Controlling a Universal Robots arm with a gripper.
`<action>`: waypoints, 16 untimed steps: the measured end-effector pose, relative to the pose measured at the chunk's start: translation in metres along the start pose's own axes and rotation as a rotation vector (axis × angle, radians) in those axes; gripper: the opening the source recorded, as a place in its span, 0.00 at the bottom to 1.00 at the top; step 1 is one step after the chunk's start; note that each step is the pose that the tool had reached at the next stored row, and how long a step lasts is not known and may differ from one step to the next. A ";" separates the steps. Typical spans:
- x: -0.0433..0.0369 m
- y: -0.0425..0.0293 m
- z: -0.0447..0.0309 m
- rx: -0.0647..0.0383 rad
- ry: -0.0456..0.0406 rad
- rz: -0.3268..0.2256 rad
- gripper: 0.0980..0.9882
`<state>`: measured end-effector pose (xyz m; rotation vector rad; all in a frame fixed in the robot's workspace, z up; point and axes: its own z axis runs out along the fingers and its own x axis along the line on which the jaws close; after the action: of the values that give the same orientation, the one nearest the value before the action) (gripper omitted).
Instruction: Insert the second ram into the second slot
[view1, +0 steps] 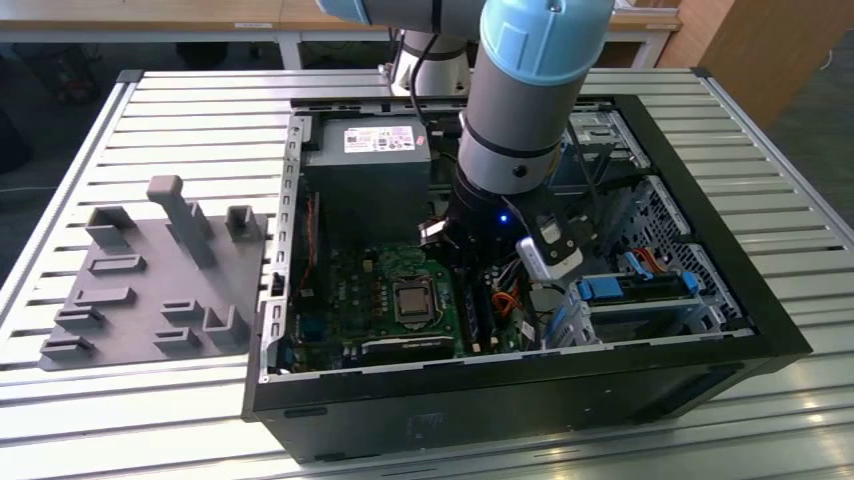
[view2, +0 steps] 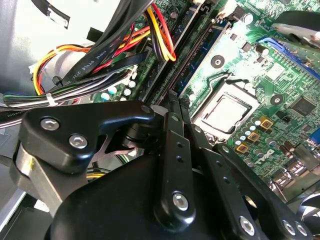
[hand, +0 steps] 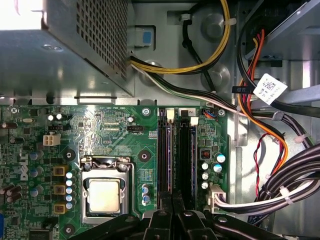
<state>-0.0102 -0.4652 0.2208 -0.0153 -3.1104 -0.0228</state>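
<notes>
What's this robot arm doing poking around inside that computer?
The arm is reaching down into an open computer case that lies on a slatted table. Its gripper sits right over the pair of memory slots beside the processor on the green circuit board. One slot seems to have a memory stick in it; whether the other is filled is hard to tell.

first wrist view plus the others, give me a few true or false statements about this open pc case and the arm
1. The black open computer case lies on a slatted metal table. True.
2. The square silver processor sits bare in its socket, with no cooler over it. True.
3. The grey plastic fixture tray sits inside the case. False: it rests on the table, towards the exterior view's left.
4. The black gripper hovers over the processor. False: it sits at the long black memory slots beside it.
</notes>
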 end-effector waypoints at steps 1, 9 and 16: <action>0.0000 0.0000 0.0001 0.000 0.0000 0.000 0.02; 0.0000 -0.0001 -0.0002 0.000 -0.0002 0.013 0.02; 0.0000 -0.0002 0.0007 0.000 -0.0003 0.016 0.02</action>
<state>-0.0102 -0.4653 0.2201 -0.0397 -3.1104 -0.0226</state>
